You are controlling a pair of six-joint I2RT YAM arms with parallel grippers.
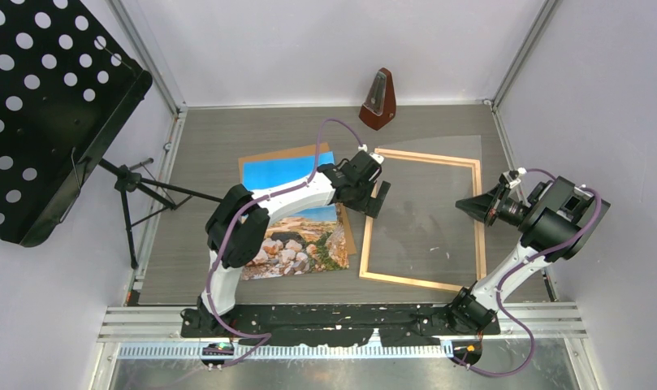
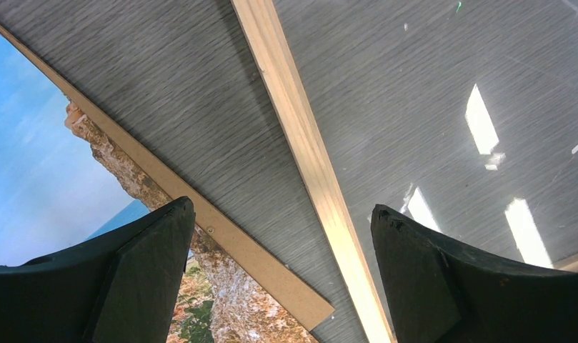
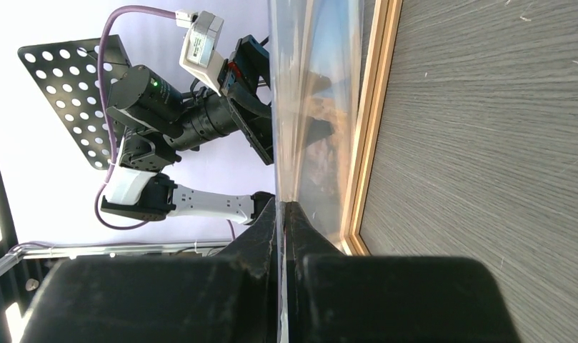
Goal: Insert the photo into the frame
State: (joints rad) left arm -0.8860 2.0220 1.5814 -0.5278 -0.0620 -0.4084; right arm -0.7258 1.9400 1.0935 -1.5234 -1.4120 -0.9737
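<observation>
The photo, blue sky over a rocky shore, lies face up on a brown backing board to the left of the frame. The frame is thin pale wood and lies flat on the table. My left gripper hovers open over the frame's left moulding, which runs between its fingers along with the board's edge and a corner of the photo. My right gripper is shut on the edge of a clear sheet, held tilted above the frame.
A brown metronome stands at the back, just beyond the frame. A black perforated music stand on a tripod fills the left side. White walls close in the grey wood-grain table on three sides.
</observation>
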